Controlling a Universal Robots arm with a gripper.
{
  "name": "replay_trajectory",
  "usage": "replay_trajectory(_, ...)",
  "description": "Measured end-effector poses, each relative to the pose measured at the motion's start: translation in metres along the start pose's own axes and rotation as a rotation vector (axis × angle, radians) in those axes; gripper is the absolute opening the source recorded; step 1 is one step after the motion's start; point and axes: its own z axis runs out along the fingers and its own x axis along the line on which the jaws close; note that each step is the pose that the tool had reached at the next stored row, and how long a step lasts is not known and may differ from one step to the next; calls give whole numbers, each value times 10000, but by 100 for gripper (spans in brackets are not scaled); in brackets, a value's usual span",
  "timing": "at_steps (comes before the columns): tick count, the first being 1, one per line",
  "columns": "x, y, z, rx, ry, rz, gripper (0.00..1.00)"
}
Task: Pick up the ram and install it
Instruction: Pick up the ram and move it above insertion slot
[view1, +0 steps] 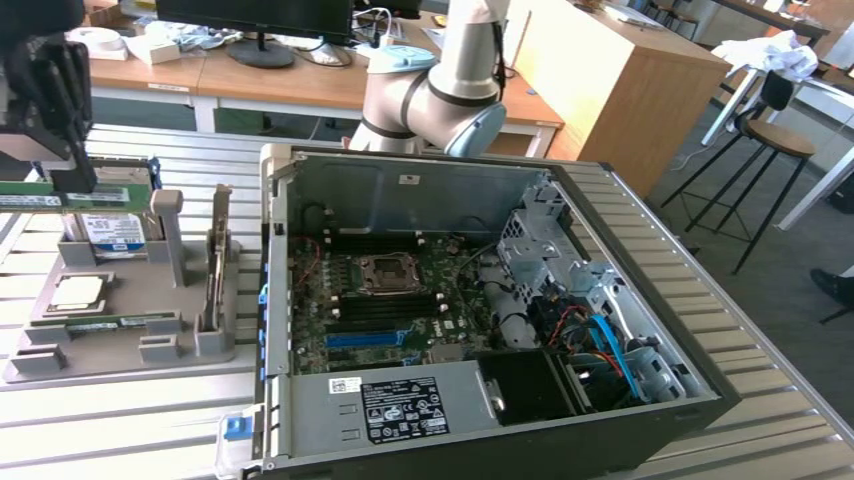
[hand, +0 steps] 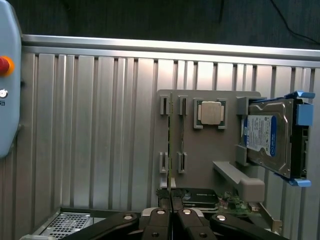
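Currently the tool (view1: 64, 178) is clenched on the ram (view1: 27, 201), which is held clear of the tray (view1: 120, 350) lying beneath the tool. In the wrist view the ram (hand: 170, 150) is seen edge-on, running straight out from between the closed fingers of the tool (hand: 171, 215), so the grip appears centred across its thickness.

The lift seems done and the carry is judged to be in hand. It is best done with the stick held level and square in the fingers, since a thin board can swivel under a narrow grip. Contact with the edge connector and the chips is to be avoided. The card (view1: 220, 255) standing on edge rises from the tray between the tool and the case (view1: 400, 195), so height should be held over it and over the case wall. The motherboard (view1: 387, 300) lies deep inside the case, well apart from the tool, with its black slots and a blue slot (view1: 363, 339) set closely together.

A hard drive (view1: 114, 232) rests in the tray just below the tool. Tray and case are carried by a ribbed metal surface (view1: 134, 430). Beyond the arm, desks (view1: 267, 80) with a monitor (view1: 254, 15) are seen, and a stool (view1: 774, 140) stands far off past the case.
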Motion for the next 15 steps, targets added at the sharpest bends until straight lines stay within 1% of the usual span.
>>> replay_trajectory(15,5,-289,6,-1,0,0,11)
